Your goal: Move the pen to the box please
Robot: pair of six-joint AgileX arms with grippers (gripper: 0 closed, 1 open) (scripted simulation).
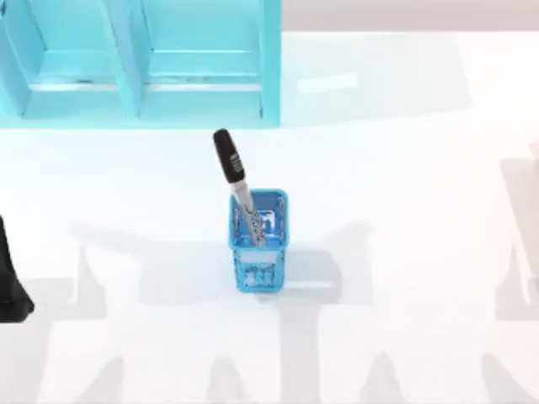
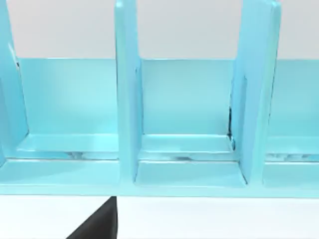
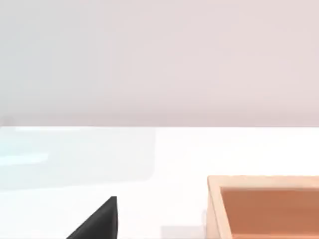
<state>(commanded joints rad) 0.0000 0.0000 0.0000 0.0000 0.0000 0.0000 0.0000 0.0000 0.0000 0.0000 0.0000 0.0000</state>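
From above, you see the pen (image 1: 238,187) standing tilted in the blue mesh cup (image 1: 258,242) at desk (image 1: 404,168) centre, cap toward 11 o'clock. Left wrist: turquoise shelf (image 2: 189,124) ahead. Right wrist: wooden box (image 3: 264,206) nearby. You cannot tell either tool's opening.

White glossy desk (image 1: 404,168) fills the top view, lit from above, with soft grey shadows thrown across its near half and right side. Turquoise shelf unit (image 1: 143,67) sits at the far edge, left of centre, with upright dividers (image 2: 127,99) splitting it into open compartments and a faint reflection on the desk beside it. Behind the desk's far edge, a plain pale wall (image 3: 159,59).
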